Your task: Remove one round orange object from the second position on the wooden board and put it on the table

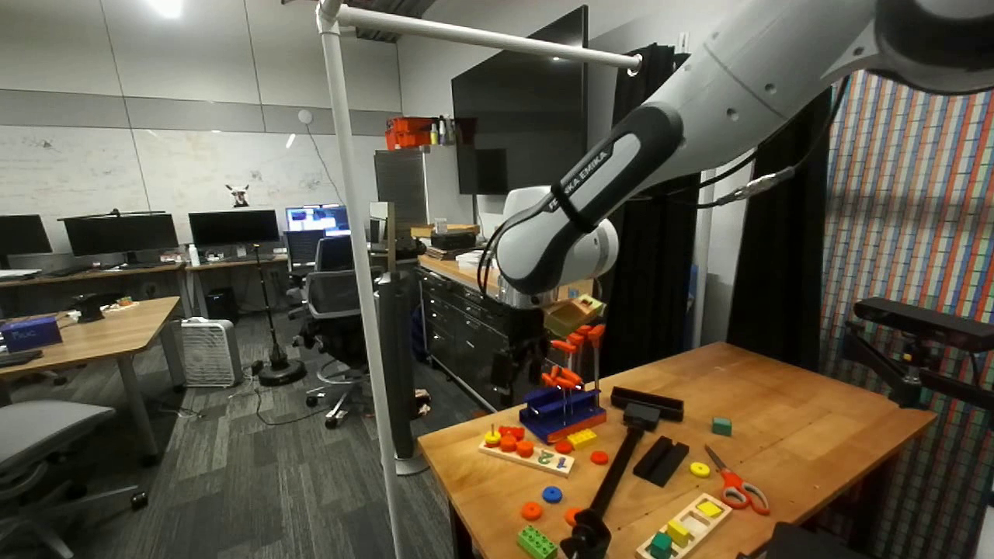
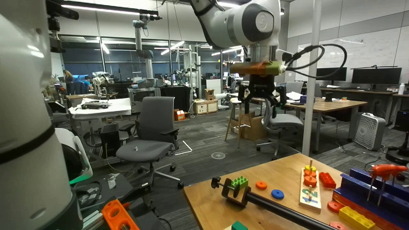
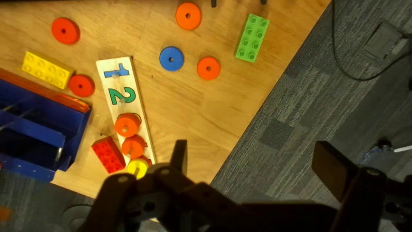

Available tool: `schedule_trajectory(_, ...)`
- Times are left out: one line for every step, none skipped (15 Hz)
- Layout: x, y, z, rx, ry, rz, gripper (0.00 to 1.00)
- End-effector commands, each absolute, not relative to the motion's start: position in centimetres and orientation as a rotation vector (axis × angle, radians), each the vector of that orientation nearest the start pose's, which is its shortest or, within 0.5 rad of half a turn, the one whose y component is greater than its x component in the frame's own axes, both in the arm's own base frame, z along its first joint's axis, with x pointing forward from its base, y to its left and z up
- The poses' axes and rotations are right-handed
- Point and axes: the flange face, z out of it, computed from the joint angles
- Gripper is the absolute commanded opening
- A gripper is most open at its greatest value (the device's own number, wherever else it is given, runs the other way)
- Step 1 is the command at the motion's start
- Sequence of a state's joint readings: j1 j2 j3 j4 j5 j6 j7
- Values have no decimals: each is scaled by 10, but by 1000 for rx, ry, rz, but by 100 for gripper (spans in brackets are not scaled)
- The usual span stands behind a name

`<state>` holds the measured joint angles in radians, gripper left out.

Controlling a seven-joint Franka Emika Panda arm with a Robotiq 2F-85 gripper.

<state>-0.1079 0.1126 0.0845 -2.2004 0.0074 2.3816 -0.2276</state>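
Note:
The wooden board (image 1: pixel 536 460) lies on the table (image 1: pixel 776 388) and shows in all views. In the wrist view its pegs at the printed 1 and 2 are bare. Round orange objects (image 3: pixel 127 125) sit stacked on its third peg, with more orange pieces (image 3: pixel 133 146) on the peg beyond and a yellow disc (image 3: pixel 137 167) on top at the far end. Loose orange discs (image 3: pixel 208 68) and a blue disc (image 3: pixel 171 59) lie on the table. My gripper (image 2: pixel 260 110) is open and empty, high above the table. In the wrist view its fingers (image 3: pixel 251 145) straddle the table edge.
A blue holder (image 1: pixel 563 415) with orange-handled tools stands beside the board. Red (image 3: pixel 108 154), yellow (image 3: pixel 48 69) and green bricks (image 3: pixel 252 37) lie around it. A black bar clamp (image 1: pixel 617 473) crosses the table. Scissors (image 1: pixel 734 483) and another block board (image 1: pixel 695 528) lie farther along.

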Motion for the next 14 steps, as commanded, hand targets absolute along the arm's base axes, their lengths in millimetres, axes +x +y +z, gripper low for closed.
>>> schedule_trajectory(492, -2, 395, -3135, -176, -158, 100)
schedule_trajectory(478, 0, 407, -3127, -150, -161, 100)
schedule_trajectory(464, 1, 418, -3127, -123, -172, 100)
schedule_trajectory(450, 1, 429, -3121, -101, -174, 100)
schedule_trajectory(434, 2, 438, -3117, -84, -170, 100)
schedule_trajectory(419, 3, 448, -3111, -70, -161, 100)
schedule_trajectory(404, 3, 456, -3111, -58, -154, 100)
schedule_trajectory(387, 4, 463, -3107, -53, -138, 100)
schedule_trajectory(371, 5, 471, -3101, -50, -124, 100)
schedule_trajectory(355, 6, 475, -3094, -52, -100, 100)
schedule_trajectory(343, 6, 480, -3085, -55, -74, 100)
schedule_trajectory(332, 8, 485, -3068, -68, -45, 100)
schedule_trajectory(322, 10, 489, -3053, -84, -15, 100)
schedule_trajectory(313, 12, 494, -3029, -99, 19, 100)
